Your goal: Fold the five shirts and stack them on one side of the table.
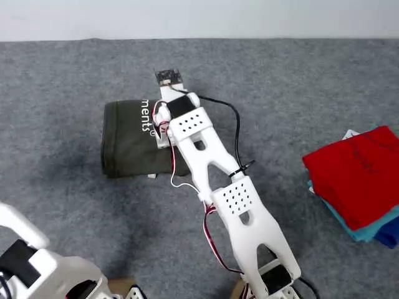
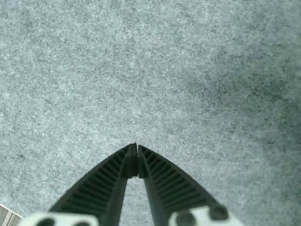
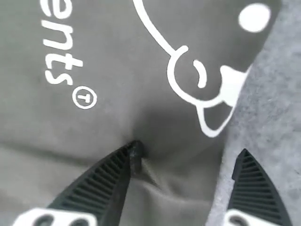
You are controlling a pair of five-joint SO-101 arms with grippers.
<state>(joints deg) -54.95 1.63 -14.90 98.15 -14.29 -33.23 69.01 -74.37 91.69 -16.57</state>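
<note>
Item: olive shirt point(image 1: 128, 140), lying left of centre on the grey tabletop point(image 1: 280, 81), folded to a compact rectangle with its white print facing up. Item: stack at the tabletop's right edge, well apart from the olive shirt; red shirt point(image 1: 355, 168) on top, teal shirt point(image 1: 368, 232) and blue shirt point(image 1: 390, 235) showing beneath, total count not determinable. Right end effector point(image 3: 186, 162): jaws spread wide at the olive shirt's edge, one fingertip point(image 3: 134, 151) dimpling the cloth, the other over the border between cloth and tabletop; nothing gripped. Left end effector point(image 2: 137, 153): jaws closed tip to tip, empty, above bare tabletop. Step in hand, by judgement: folding of the olive shirt appears finished or nearly so, leaving its transfer to the stack. Next move calls for: closing on all layers at the edge together, so the fold does not fall open in carriage.
</note>
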